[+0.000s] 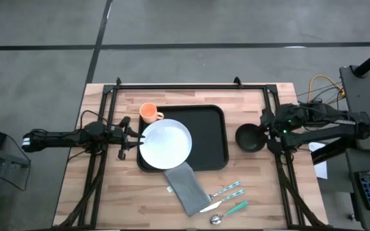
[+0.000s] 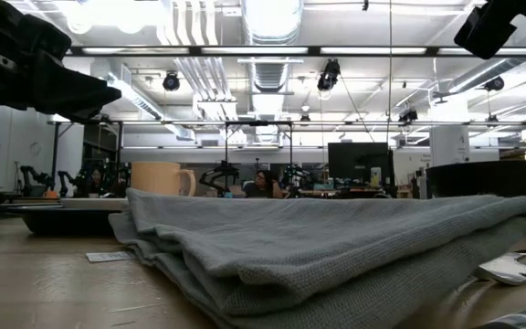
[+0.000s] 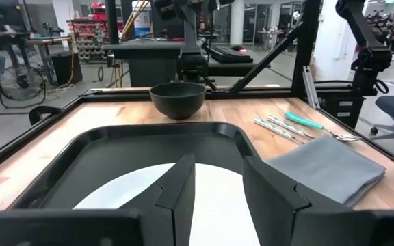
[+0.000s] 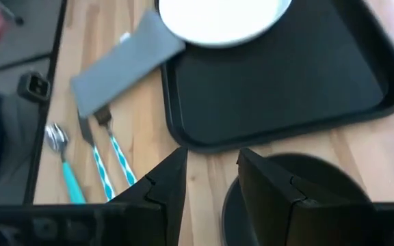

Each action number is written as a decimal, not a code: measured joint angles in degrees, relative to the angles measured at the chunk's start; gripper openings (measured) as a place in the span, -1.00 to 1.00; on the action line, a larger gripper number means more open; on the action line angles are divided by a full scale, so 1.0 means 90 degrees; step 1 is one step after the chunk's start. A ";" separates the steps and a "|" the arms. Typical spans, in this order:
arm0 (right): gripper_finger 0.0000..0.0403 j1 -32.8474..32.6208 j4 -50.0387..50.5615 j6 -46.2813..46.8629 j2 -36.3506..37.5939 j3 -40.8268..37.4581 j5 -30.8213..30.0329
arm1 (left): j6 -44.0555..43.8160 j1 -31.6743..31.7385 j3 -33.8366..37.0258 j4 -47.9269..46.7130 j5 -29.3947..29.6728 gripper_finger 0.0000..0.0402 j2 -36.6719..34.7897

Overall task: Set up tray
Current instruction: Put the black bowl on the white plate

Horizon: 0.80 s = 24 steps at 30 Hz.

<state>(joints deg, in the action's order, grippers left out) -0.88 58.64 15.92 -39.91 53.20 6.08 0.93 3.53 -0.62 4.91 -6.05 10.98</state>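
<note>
The black tray (image 1: 207,135) lies mid-table. The white plate (image 1: 166,142) rests on its left part and overhangs the tray's left rim. My left gripper (image 1: 130,136) is open at the plate's left edge; in the left wrist view its fingers (image 3: 183,184) stand over the plate (image 3: 135,188). A black bowl (image 1: 249,138) stands on the table right of the tray. My right gripper (image 1: 266,131) is open at the bowl's right side, one finger (image 4: 269,181) over the bowl (image 4: 306,198) and the other outside its rim. I cannot tell whether either gripper touches anything.
An orange cup (image 1: 149,113) stands at the tray's far left corner. A folded grey napkin (image 1: 185,186) lies near the tray's near edge, with teal-handled cutlery (image 1: 227,199) to its right. A black frame rails the table's far, left and right sides.
</note>
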 joint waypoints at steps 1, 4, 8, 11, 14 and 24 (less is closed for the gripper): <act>-0.39 -0.0050 0.0053 0.0006 -0.0093 0.0034 -0.0001 | 0.0000 0.0000 0.0000 0.0000 0.0000 -0.48 0.0005; -0.39 -0.0223 0.0108 0.0212 -0.0370 0.0081 -0.0030 | 0.0000 0.0000 0.0000 0.0000 0.0000 -0.48 0.0006; -0.39 -0.0546 0.0125 0.0652 -0.0671 0.0061 -0.0303 | -0.0002 0.0000 0.0002 0.0000 0.0000 -0.48 0.0006; -0.39 -0.0852 0.0227 0.0862 -0.0880 0.0014 -0.0644 | -0.0002 0.0000 0.0002 0.0000 0.0000 -0.48 0.0006; -0.39 -0.1235 0.0423 0.1115 -0.1049 0.0014 -0.1048 | 0.0000 0.0000 0.0000 0.0000 0.0000 -0.48 0.0006; -0.39 -0.2503 0.0474 0.1549 -0.1441 -0.0251 -0.2026 | -0.0001 0.0000 0.0002 0.0001 0.0000 -0.48 0.0033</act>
<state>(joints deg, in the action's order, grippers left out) -23.41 62.91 29.86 -52.88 50.94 -12.16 0.92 3.53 -0.60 4.92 -6.04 11.28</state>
